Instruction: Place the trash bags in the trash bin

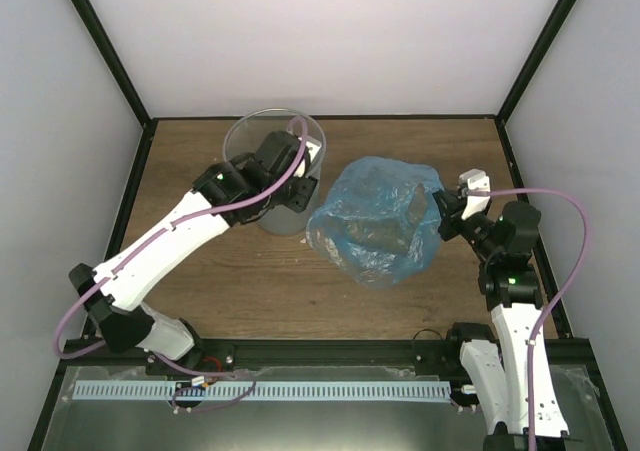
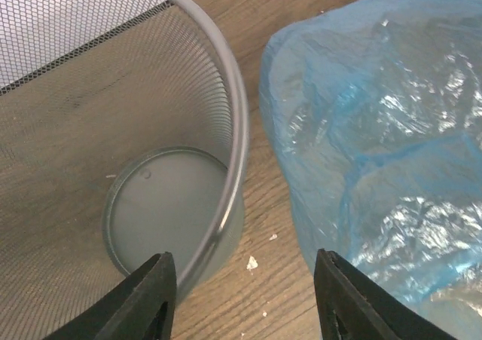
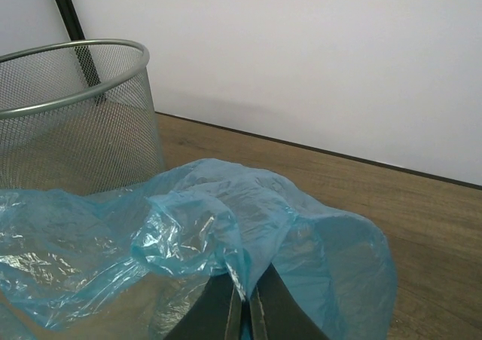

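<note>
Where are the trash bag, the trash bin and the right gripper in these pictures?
trash bag point(image 1: 375, 221), top external view, middle of the crumpled blue film.
trash bin point(image 2: 90, 76), left wrist view, inner mesh wall.
right gripper point(image 3: 246, 306), right wrist view, between the fingertips pinching the bag.

Trash bin point(image 1: 240, 141) upright on table point(image 1: 250, 271), rear, left of centre. Trash bag point(image 1: 375, 221) heaped on table just right of bin; touching or not, cannot tell. Left gripper point(image 2: 242, 255) astride bin's right rim: one finger inside, the other outside, between bin and bag. Right gripper point(image 3: 245, 298) at bag's right edge, clamped on a fold of film. Crumbs point(image 2: 252, 262) on table between bin and bag.
</note>
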